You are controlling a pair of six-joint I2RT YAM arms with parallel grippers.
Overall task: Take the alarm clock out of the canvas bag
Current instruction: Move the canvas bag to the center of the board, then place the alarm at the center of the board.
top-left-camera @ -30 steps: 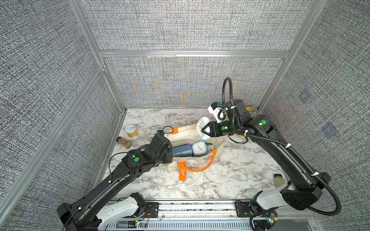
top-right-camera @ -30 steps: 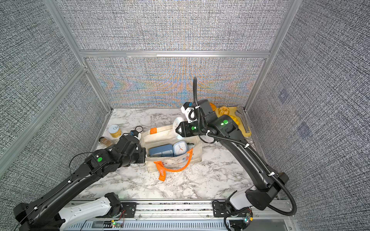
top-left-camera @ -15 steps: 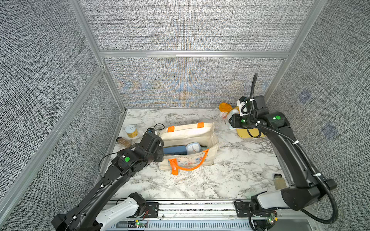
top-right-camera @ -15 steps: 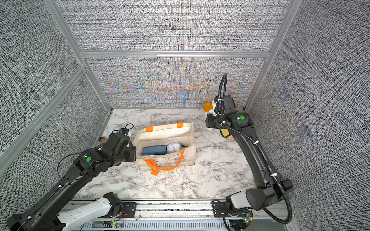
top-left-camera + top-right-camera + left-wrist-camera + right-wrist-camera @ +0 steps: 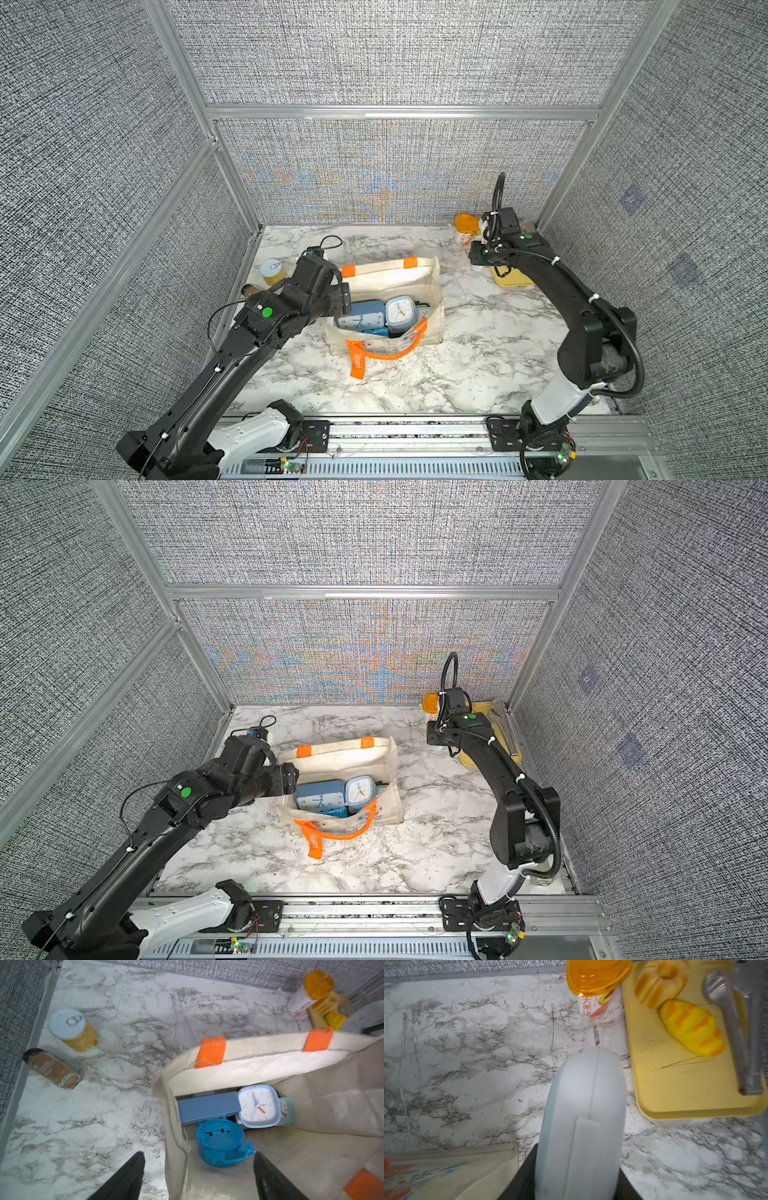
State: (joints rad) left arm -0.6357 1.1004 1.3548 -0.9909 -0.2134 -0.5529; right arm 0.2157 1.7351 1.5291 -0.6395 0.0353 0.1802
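In the left wrist view the left hand is spread astride the bag end rim, with a square clock inside. The right wrist view shows the right hand pinching a pale rounded thing over the surface, beside the tray.

Can beside a lying brown bottle — yellow tray holds tongs.

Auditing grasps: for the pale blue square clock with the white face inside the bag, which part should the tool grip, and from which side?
Probably its rim, from above through the open mouth of the canvas bag. The square clock sits face up; the blue box and a small green clock flank two edges, so pinch across the other two.
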